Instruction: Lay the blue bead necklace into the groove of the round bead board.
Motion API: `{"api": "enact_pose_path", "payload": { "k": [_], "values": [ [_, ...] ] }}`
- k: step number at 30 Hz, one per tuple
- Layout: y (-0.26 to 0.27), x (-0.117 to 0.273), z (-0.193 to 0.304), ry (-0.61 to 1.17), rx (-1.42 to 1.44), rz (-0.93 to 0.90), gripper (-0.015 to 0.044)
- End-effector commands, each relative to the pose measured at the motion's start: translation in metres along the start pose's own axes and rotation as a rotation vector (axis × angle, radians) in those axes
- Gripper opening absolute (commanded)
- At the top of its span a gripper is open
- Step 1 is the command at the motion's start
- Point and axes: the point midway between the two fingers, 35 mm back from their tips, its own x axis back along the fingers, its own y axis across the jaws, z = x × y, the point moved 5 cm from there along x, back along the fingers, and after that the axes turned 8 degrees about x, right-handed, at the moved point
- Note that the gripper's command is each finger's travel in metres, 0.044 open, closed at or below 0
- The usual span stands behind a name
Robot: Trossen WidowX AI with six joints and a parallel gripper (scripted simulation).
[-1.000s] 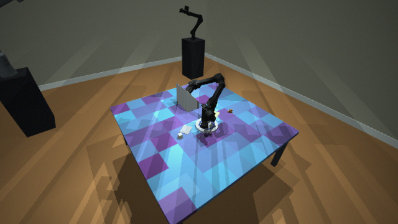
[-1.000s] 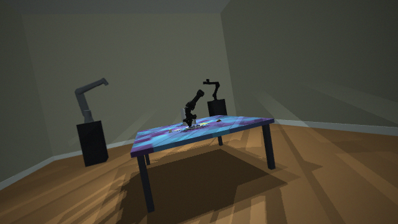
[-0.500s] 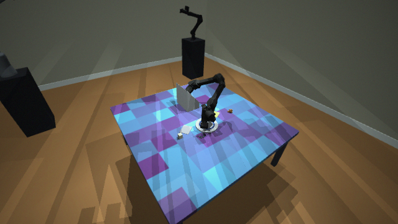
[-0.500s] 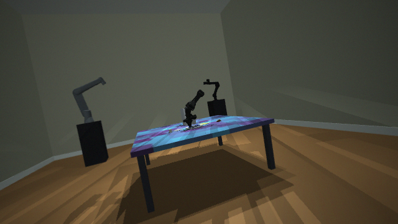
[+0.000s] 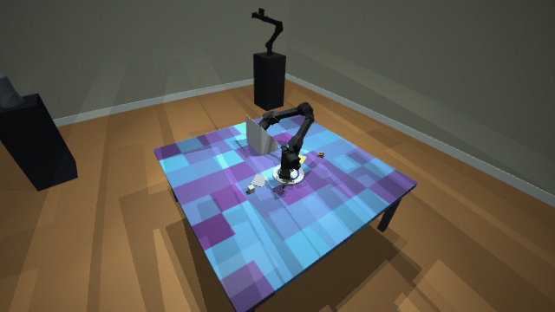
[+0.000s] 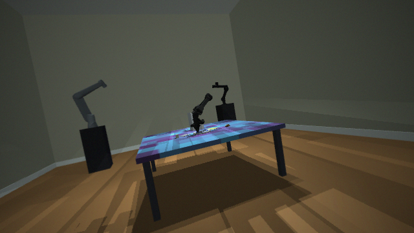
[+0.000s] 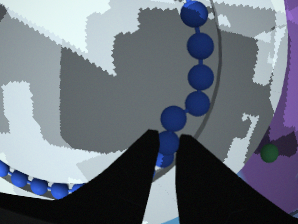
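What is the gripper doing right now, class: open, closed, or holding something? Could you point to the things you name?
Gripper (image 5: 284, 177) (image 6: 197, 131) (image 7: 166, 141): closed on the blue bead necklace (image 7: 200, 77), a bead between its fingertips.

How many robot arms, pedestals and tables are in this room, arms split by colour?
Black arms: 2
Grey arm: 1
Dark pedestals: 2
Table: 1
Total: 6
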Motion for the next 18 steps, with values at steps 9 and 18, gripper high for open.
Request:
{"api": "enact_pose_path", "payload": {
  "k": [9, 18],
  "values": [
    [0.0001, 0.0001, -0.0002, 0.0, 0.001, 0.0, 0.0],
    [0.0004, 0.0061, 0.0002, -0.003, -0.006, -0.005, 0.0]
  ]
}}
